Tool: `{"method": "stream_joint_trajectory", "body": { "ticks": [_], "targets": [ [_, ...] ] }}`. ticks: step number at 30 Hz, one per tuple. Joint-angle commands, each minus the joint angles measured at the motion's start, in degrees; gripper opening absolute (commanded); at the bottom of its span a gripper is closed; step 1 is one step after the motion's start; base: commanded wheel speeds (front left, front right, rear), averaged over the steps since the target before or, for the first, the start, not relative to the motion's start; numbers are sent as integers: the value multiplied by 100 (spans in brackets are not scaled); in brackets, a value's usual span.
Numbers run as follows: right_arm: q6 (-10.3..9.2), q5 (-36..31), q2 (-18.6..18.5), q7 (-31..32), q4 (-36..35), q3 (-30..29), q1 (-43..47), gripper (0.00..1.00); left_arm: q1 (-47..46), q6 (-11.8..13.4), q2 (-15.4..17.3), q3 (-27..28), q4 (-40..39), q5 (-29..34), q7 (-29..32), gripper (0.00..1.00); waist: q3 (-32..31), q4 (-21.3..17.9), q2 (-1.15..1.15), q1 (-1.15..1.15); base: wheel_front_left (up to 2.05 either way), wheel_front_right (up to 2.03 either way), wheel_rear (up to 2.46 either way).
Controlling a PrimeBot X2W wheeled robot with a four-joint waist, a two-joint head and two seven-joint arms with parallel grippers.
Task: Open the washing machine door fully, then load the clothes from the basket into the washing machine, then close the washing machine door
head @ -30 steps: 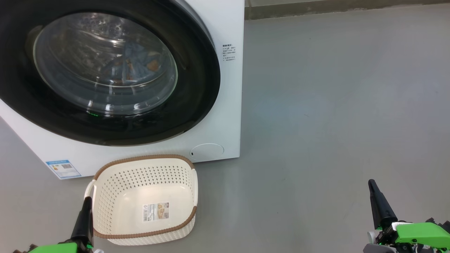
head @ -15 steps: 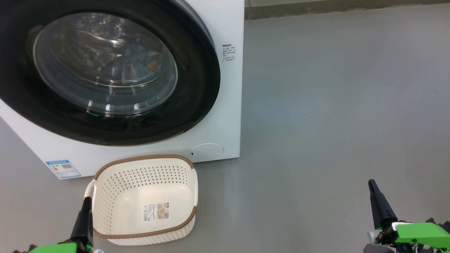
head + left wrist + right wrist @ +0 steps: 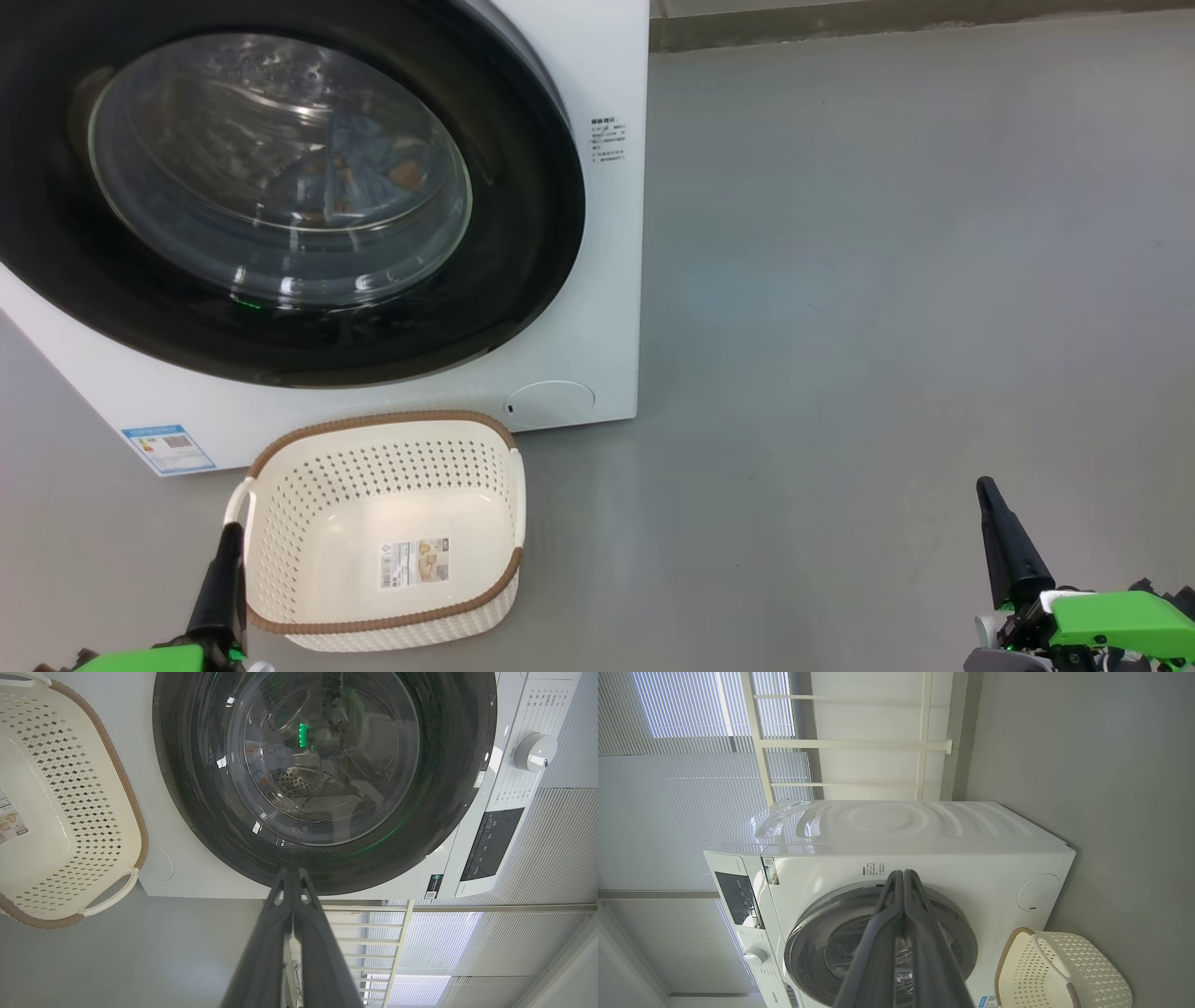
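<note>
Fabric in light blue with orange patches, the clothes (image 3: pixel 369 159), lies inside the drum, seen through the bulging glass of the washing machine door (image 3: pixel 527 224), whose glossy black rim sits shut against the white front of the washing machine (image 3: pixel 611 299). The basket (image 3: pixel 373 418) stands upright on the grey floor (image 3: pixel 887 280) just in front of the machine, below the door and beside the round flap (image 3: pixel 551 404), and a paper label (image 3: pixel 415 562) shows on its bare bottom. A blue sticker (image 3: pixel 168 448) marks the machine's lower front corner to the left of the basket. The left gripper (image 3: pixel 231 534) hangs at the lower left, its two dark fingers pressed together and empty, the tip just beside the basket's left handle (image 3: pixel 238 499). The right gripper (image 3: pixel 986 490) is at the lower right above bare floor, well apart from the basket, its fingers likewise together with nothing between them. In the left wrist view a control knob (image 3: pixel 535 752) shows on the machine's panel
</note>
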Motion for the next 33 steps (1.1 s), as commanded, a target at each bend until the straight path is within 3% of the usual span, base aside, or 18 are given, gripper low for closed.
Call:
{"method": "stream_joint_trajectory", "body": {
  "ticks": [1,33],
  "targets": [
    [-8,-46,-10,25,-139,94,-224,0,-233,-62,111,200,-95,26,27,0,0,0,0,0,0,0,0],
    [-8,-77,16,55,-137,57,-227,0,-235,-62,95,225,-95,47,47,0,0,0,0,0,0,0,0]
  ]
}}
